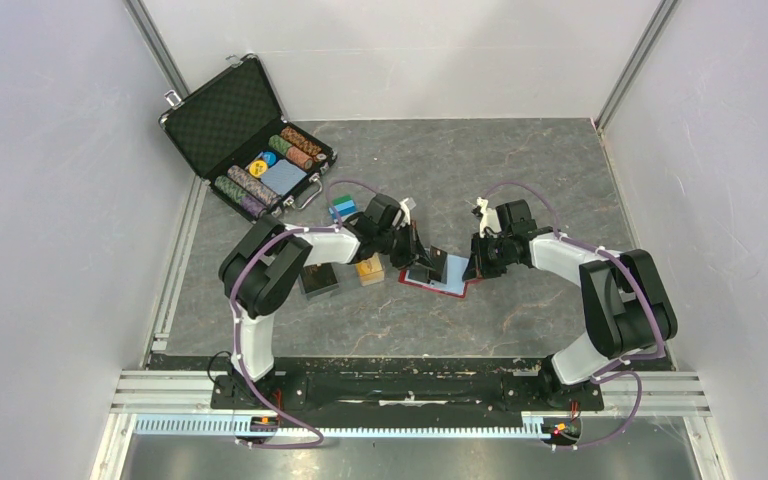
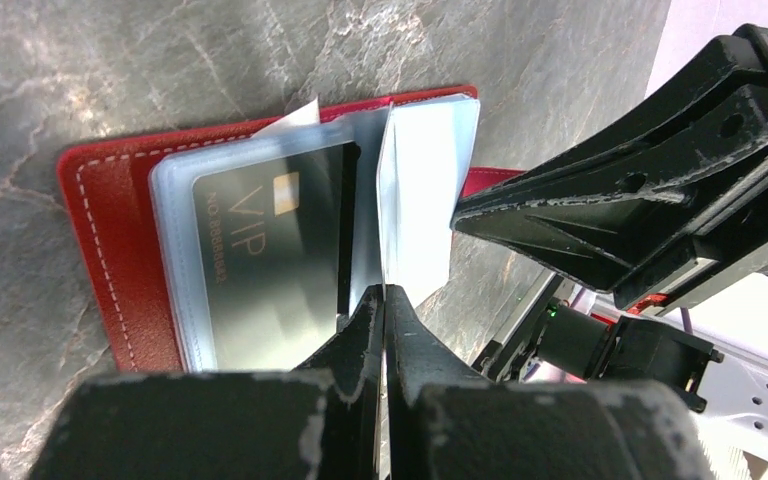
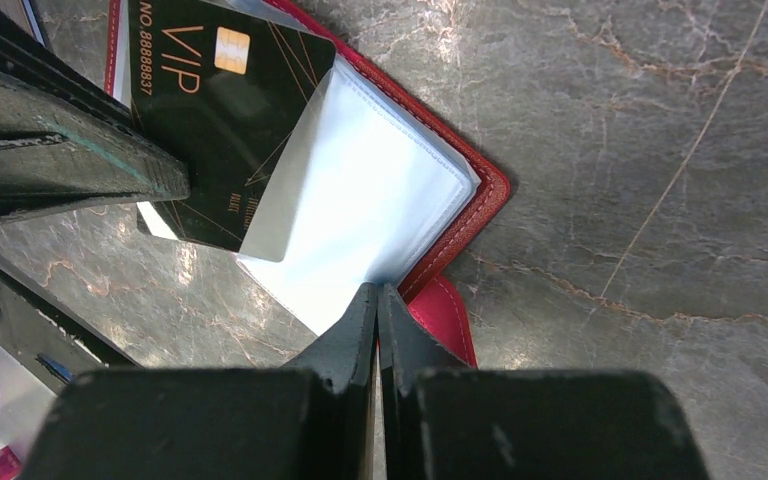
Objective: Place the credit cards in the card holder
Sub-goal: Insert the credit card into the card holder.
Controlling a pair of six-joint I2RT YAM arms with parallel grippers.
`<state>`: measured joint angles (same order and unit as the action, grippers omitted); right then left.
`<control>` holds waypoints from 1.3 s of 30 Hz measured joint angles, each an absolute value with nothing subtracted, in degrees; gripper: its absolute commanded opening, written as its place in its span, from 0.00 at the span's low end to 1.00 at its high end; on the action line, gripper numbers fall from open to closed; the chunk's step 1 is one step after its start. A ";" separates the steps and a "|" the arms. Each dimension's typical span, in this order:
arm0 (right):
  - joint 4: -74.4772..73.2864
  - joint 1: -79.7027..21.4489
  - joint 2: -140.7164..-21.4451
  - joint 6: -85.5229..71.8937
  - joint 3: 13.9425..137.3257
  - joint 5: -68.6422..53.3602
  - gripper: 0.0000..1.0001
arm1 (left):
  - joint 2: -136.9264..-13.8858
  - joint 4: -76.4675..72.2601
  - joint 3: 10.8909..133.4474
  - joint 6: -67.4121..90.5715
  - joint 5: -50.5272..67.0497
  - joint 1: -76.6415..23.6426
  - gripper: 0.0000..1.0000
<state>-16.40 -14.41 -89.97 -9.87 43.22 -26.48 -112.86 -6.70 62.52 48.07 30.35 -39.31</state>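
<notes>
The red card holder (image 1: pixel 422 284) lies open on the table between my arms, its clear sleeves fanned out. A black credit card (image 2: pixel 260 250) with gold "VIP" lettering sits partly inside one sleeve (image 3: pixel 360 180). My left gripper (image 2: pixel 382 292) is shut on a second black VIP card, held upright. My right gripper (image 3: pixel 377 290) is shut on the holder's opposite edge, where sleeve meets red cover (image 3: pixel 460 220). In the top view the left gripper (image 1: pixel 418 250) and right gripper (image 1: pixel 473 262) flank the holder. A small orange-gold stack (image 1: pixel 368 268) lies left of it.
An open black case (image 1: pixel 245 140) with striped chips stands at the back left. A small black box (image 1: pixel 318 280) and a blue-green item (image 1: pixel 343 208) lie near the left arm. Grey walls close in both sides.
</notes>
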 measured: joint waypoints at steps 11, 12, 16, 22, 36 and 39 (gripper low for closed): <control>-16.36 -14.41 -89.95 -10.02 43.22 -26.44 0.00 | -111.72 -5.76 60.66 50.87 30.11 -39.42 0.02; -16.34 -14.41 -89.95 -10.02 43.22 -26.41 0.00 | -111.59 -5.67 60.60 50.96 30.11 -39.42 0.02; -16.34 -14.41 -89.95 -10.02 43.22 -26.44 0.00 | -111.48 -5.76 60.45 51.09 30.26 -39.48 0.02; -16.36 -14.41 -89.95 -10.02 43.22 -26.44 0.00 | -111.77 -6.50 60.36 51.16 32.05 -39.51 0.02; -16.40 -14.41 -89.95 -10.00 43.22 -26.44 0.01 | -113.43 -9.45 60.31 51.13 36.10 -39.51 0.02; -16.43 -14.41 -89.95 -9.98 43.22 -26.44 0.04 | -113.67 -12.36 59.46 51.66 37.98 -39.51 0.02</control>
